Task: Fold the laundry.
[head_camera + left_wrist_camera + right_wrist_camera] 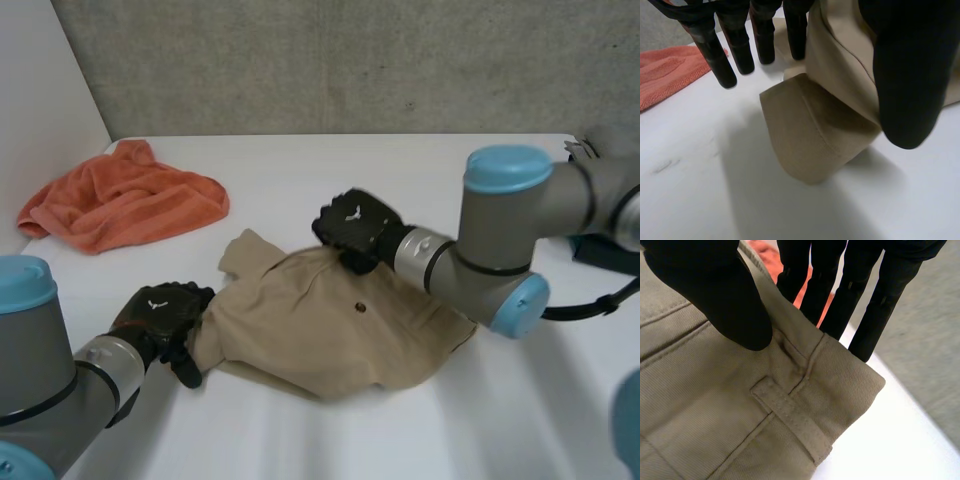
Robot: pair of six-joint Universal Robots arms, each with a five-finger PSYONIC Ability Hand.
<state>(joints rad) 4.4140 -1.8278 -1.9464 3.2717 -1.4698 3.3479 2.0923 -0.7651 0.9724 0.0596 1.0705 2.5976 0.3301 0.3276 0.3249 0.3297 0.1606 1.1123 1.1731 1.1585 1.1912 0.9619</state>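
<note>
The trousers lay rumpled between both hands. The left hand pinched a hemmed end against its thumb, and the right hand pinched the waistband (belt loop just under its thumb). The step looked like lifting by the waistband, so next both hands needed to raise its corners.

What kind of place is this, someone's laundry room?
Probably a robot test lab, not a home: white table, plain concrete wall, and the left robot hand and right robot hand gripping tan shorts.

Head camera overhead, wrist cameras close, sharing beige garment
</note>
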